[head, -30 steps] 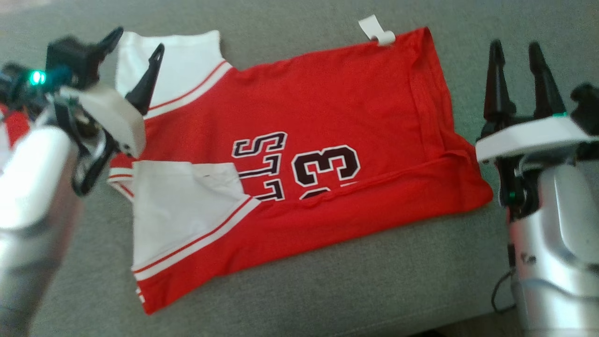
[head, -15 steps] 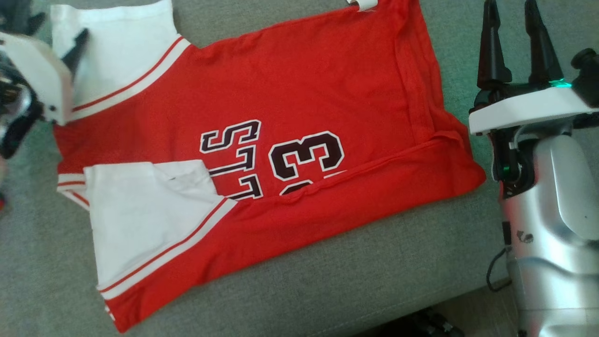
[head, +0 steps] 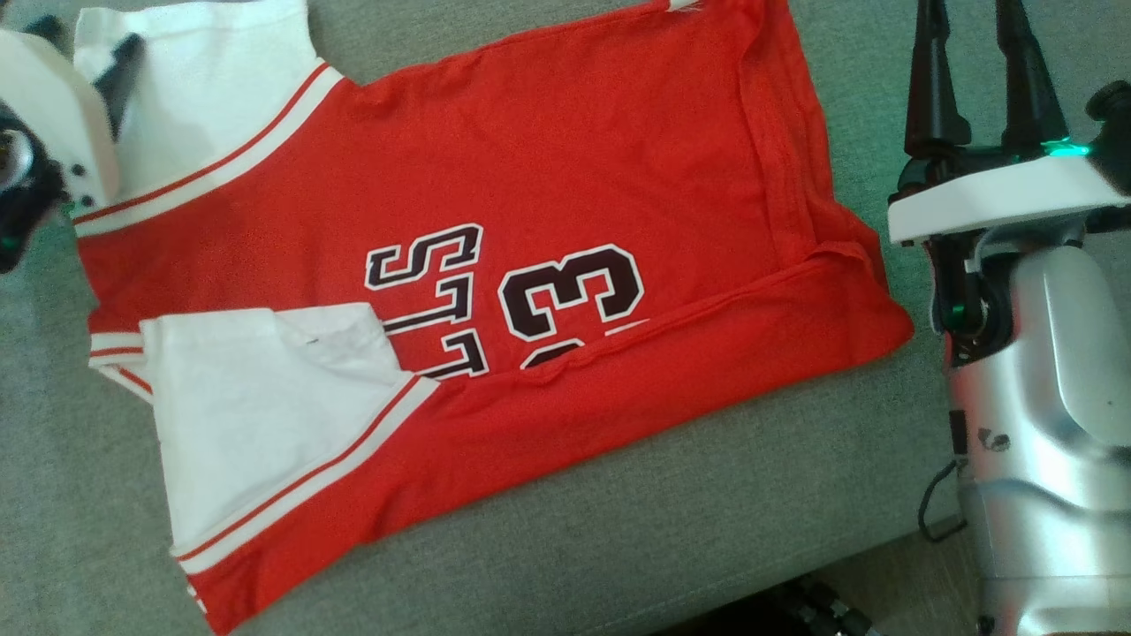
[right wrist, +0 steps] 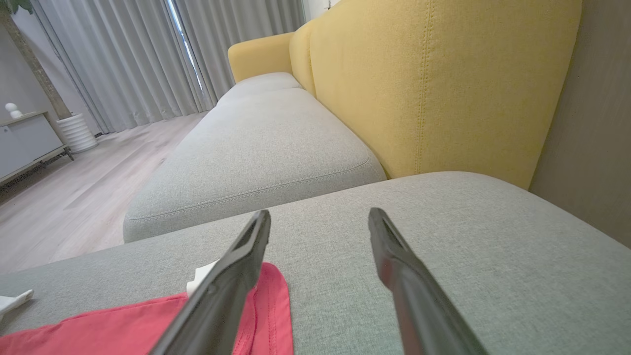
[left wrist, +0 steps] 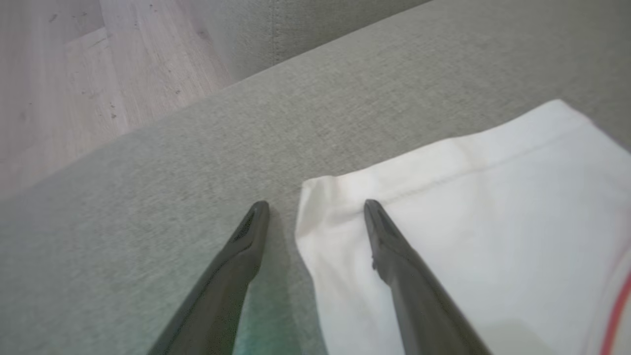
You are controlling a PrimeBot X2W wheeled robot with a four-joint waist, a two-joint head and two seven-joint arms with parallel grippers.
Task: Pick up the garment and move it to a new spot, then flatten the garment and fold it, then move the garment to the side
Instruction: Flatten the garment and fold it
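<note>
Grey cushion under garment; left pincer, right pincer gape empty.

A grey woven sofa seat lay nearest, its fabric evenly lit. Beyond a gap sat a second grey cushion with a stitched seam along its edge. A mustard-yellow backrest ran behind both and ended in a rounded yellow arm at the far end. To the right of the backrest stood a dull brown wall. A pale wood-plank floor stretched away to long grey curtains, where a thin strip of daylight showed at a gap. Near the curtains stood a white ribbed pot holding a trunk, beside a low grey cabinet.
</note>
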